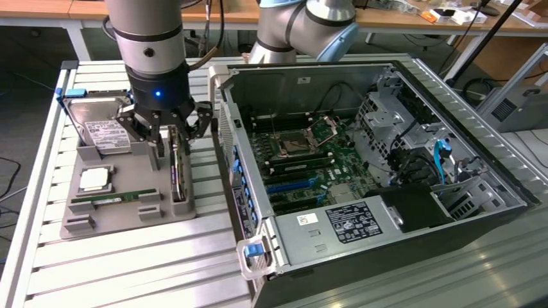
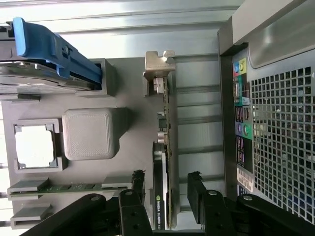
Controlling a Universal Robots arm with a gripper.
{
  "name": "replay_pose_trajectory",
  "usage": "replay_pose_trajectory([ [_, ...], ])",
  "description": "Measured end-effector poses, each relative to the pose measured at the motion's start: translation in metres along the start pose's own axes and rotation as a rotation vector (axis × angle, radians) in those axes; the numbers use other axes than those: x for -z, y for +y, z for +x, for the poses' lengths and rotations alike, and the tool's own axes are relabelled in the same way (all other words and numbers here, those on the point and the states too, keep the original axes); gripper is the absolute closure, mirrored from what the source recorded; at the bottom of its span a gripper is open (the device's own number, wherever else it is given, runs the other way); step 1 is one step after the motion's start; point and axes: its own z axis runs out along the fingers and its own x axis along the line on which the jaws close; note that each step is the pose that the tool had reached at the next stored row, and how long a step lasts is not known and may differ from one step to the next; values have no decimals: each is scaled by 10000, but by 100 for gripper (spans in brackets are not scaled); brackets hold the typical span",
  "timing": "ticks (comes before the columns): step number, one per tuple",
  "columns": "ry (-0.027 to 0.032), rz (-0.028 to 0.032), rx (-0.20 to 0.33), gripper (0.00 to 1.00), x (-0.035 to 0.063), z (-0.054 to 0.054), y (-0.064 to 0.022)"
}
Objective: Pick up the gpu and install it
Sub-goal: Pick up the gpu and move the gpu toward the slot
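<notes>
The gpu (image 1: 178, 183), a thin dark board with a silver metal end bracket, is seen standing on edge in the grey moulded holder tray (image 1: 111, 205), left of centre in the exterior view. The tray is carried on the slatted metal surface (image 1: 128, 269). The gripper (image 1: 174, 146) is spread wide astride the card, one finger on either side. Contact cannot be made out, and probably nothing is gripped. No card is seated in the open black computer case (image 1: 368, 160) at the right, so both pickup and installation are judged outstanding.
</notes>
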Motion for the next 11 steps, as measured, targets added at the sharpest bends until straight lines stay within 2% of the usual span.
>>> replay_pose_trajectory([
  [8,1,4,27,52,-110,6,9],
  [11,2,5,32,52,-144,9,46],
])
